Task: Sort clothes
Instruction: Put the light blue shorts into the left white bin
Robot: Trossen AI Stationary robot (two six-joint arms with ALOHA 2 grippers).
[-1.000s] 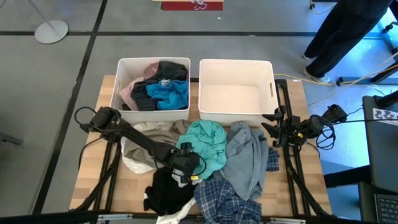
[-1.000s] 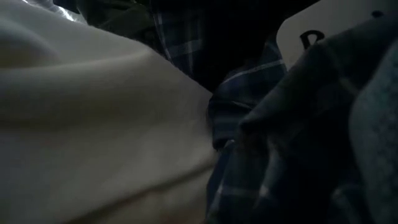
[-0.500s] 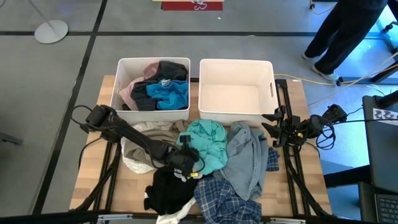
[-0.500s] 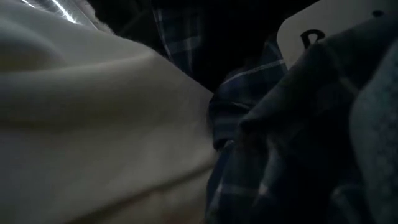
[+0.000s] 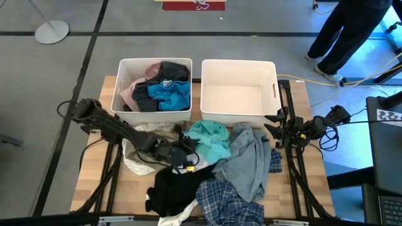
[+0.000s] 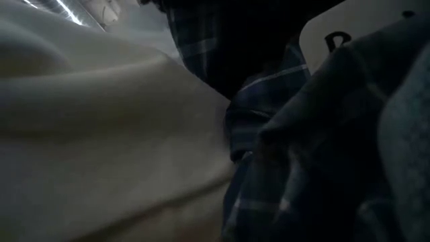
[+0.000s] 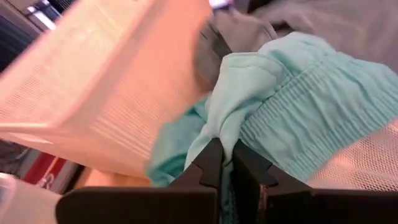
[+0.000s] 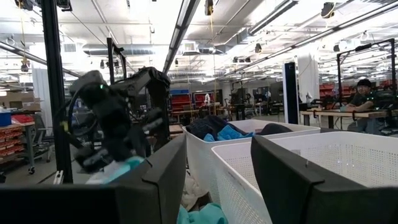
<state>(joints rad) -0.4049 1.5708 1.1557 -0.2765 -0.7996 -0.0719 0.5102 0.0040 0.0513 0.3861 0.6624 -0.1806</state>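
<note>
Teal soft knit garment (image 7: pixel 292 106) clamped in left gripper (image 7: pixel 222 163) – mid-pickup; next lift toward a white plastic bin (image 5: pixel 239 94). Right gripper (image 5: pixel 274 129) parked, fingers apart.

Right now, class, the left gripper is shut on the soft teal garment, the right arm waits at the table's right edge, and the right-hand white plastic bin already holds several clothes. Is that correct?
One detail is wrong. The high view shows the right-hand white plastic bin empty; the clothes lie in the left-hand white bin. The left gripper is shut on the soft teal garment, and the right gripper waits at the table's right edge.
</note>
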